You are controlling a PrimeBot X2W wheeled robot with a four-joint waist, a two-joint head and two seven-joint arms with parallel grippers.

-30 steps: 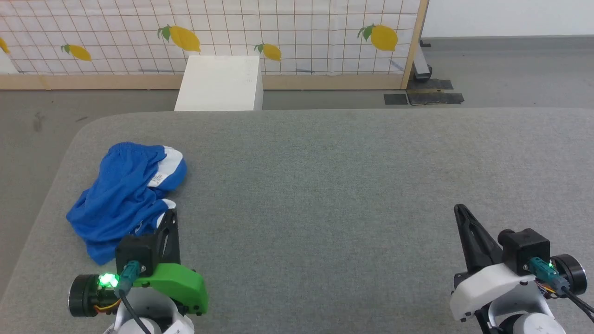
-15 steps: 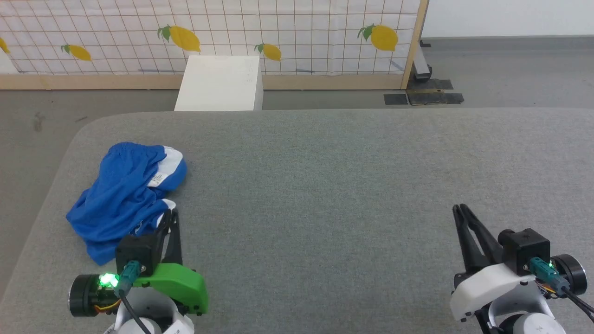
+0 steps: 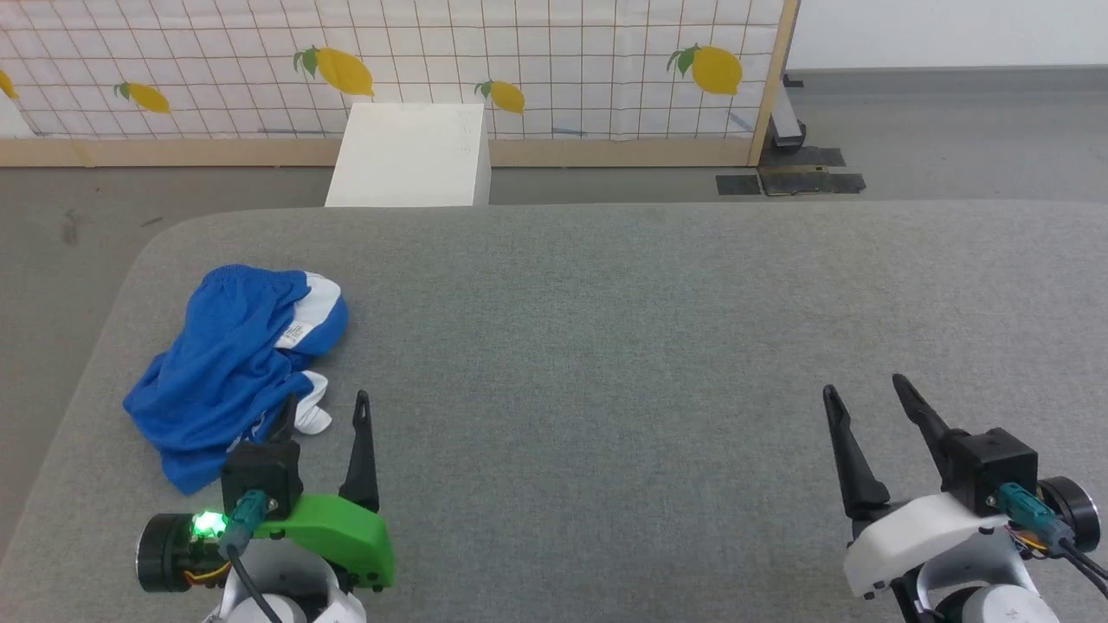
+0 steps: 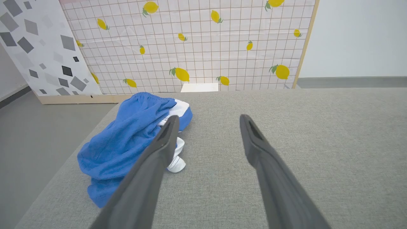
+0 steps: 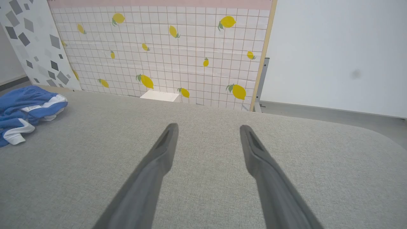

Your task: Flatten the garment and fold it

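**Left gripper [image 3: 325, 398] stands open beside crumpled bright royal-blue thin athletic shorts [image 3: 227, 355]**

Two long dark fingers of the left gripper, set on a green mount at the lower left of the head view, are spread wide with nothing between them. In the left wrist view the gripper [image 4: 209, 117] points over bare grey cloth. Its left finger crosses the near edge of the shorts [image 4: 127, 143], but that finger is above the fabric, not touching it. A curl of white trim [image 3: 310, 414] lies just beside that fingertip.

The shorts sit in a loose, unflattened heap near the table's left edge. A white band [image 3: 322, 301] and a small white label [image 3: 297, 333] are turned up on the side nearest the middle of the table.

Well apart, at the lower right, the right gripper [image 3: 866, 384] on its white mount is likewise spread and empty, fingers pointing up the view over open surface. Its wrist view shows the gripper [image 5: 208, 126] above the cloth, with the shorts [image 5: 25, 103] far off to the left.

Both grippers are over a broad grey fabric-covered table with rounded corners [image 3: 623, 329]. Beyond it a white rectangular box [image 3: 407, 156] stands on the grey floor [image 3: 952, 138], in front of a wood-framed white grid screen printed with yellow lemons [image 3: 554, 52].
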